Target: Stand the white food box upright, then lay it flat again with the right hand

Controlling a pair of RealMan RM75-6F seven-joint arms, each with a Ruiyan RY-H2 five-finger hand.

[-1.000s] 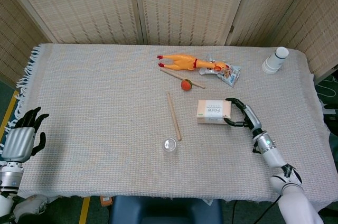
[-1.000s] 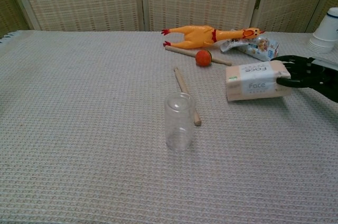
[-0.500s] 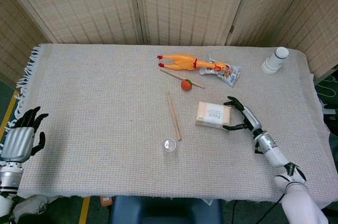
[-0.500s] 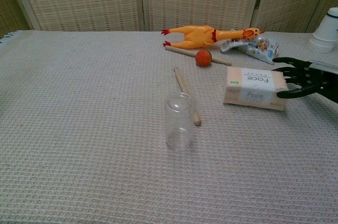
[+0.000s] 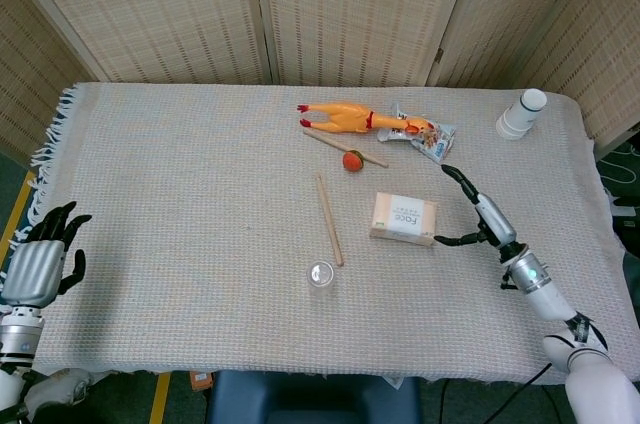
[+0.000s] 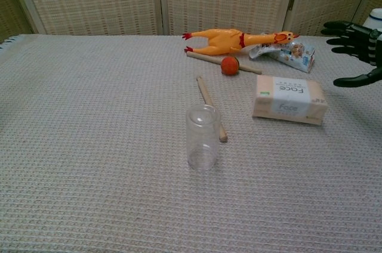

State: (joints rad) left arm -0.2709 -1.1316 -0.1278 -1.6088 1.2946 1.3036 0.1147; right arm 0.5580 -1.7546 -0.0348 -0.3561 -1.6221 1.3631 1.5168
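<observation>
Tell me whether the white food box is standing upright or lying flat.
Lying flat: the white food box rests on its broad face, label up, right hand clear of it.

Woven folding screen panels (image 5: pixel 350 9) enclose the far side. The table carries a beige woven cloth (image 5: pixel 200 224) (fringed left edge). Dark floor (image 5: pixel 12 194) at left.

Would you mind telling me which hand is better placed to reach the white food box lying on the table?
The right hand. It hovers open just beside the white food box, which lies flat on the woven tablecloth. The left hand sits over the table's far left edge, well away from the box.
</observation>
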